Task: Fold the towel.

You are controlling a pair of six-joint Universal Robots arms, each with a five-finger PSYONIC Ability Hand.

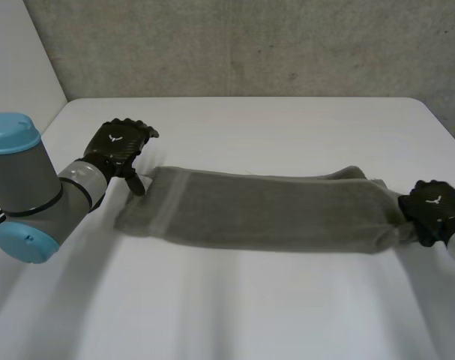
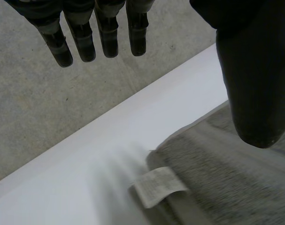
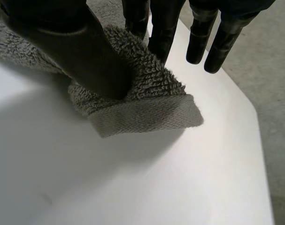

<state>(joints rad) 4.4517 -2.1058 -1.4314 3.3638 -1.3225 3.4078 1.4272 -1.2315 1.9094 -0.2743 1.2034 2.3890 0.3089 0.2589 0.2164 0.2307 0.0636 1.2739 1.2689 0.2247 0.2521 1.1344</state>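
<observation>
A long grey-green terry towel (image 1: 272, 210), folded into a narrow strip, lies across the middle of the white desk (image 1: 249, 307). The left robot hand (image 1: 121, 146) hovers at the towel's left end beside a small white label (image 2: 158, 185), fingers straight and apart from the thumb, holding nothing. The right robot hand (image 1: 435, 210) pinches the towel's right end between thumb and fingers.
</observation>
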